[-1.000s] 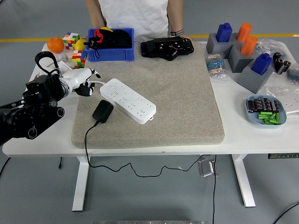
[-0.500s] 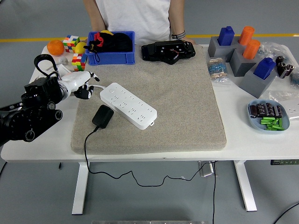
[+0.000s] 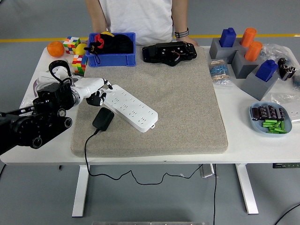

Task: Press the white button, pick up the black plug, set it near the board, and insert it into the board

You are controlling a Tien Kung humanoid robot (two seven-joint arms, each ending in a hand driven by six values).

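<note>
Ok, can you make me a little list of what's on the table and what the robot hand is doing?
robot hand: left hand, white, at the far-left end of the power strip, fingers curled, holding nothing
power strip: white power strip, lying slanted on the grey mat
plug: black plug, on the mat beside the strip, not plugged in, cord running off the table's front edge
other arm: not seen
person: standing at the far side, behind the blue bin
</note>
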